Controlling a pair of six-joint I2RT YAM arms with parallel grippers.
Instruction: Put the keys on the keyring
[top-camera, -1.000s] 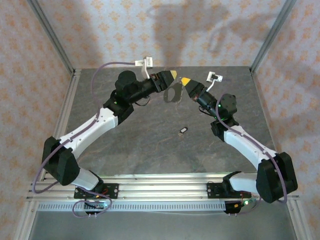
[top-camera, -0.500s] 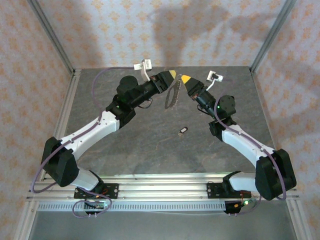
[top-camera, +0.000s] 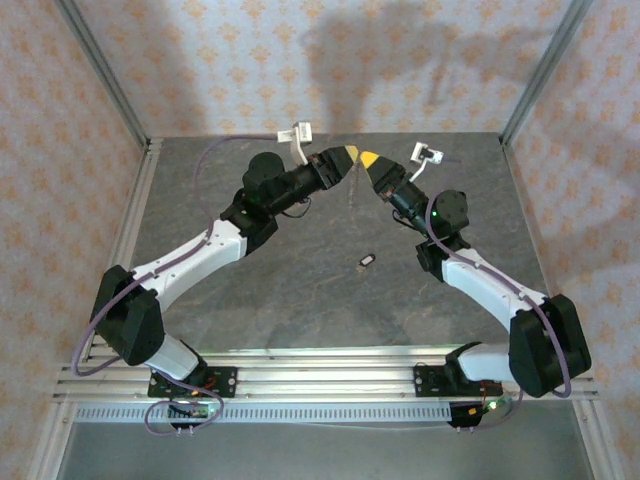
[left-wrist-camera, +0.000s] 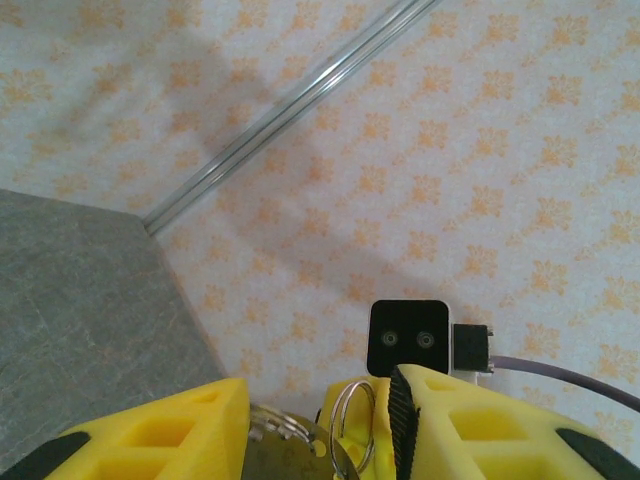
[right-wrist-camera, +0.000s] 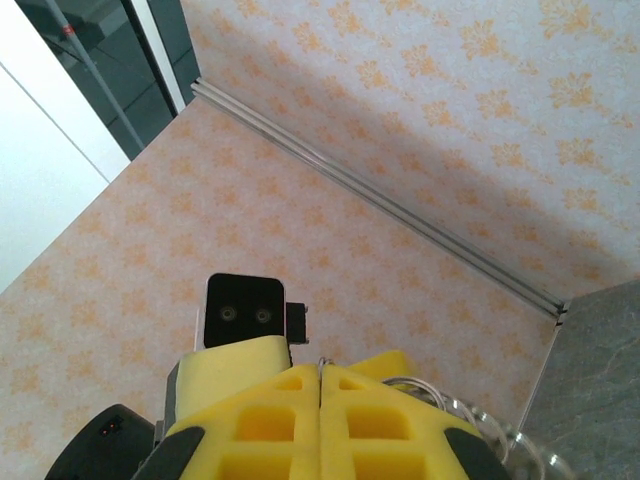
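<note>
Keyring (left-wrist-camera: 352, 432) — inside left end effector (left-wrist-camera: 320, 400), grip unclear | right end effector (right-wrist-camera: 320, 375) closed, seemingly pinching it

- Tabletop (top-camera: 300, 300): grey, mottled, stone-like finish.
- Wallpaper walls (top-camera: 200, 60) far, left and right: pale, orange floral motif, soft shadows on the far one.
- Far-left aluminium post (top-camera: 100, 70) and far-right aluminium post (top-camera: 545, 65) at the corners.
- Slotted aluminium rail (top-camera: 320, 362) along the near edge.

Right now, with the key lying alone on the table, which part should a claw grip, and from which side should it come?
Probably grip the key across its narrow width, near the middle, coming straight down from above: it lies flat on the grey table, so only its long edges offer purchase.
</note>
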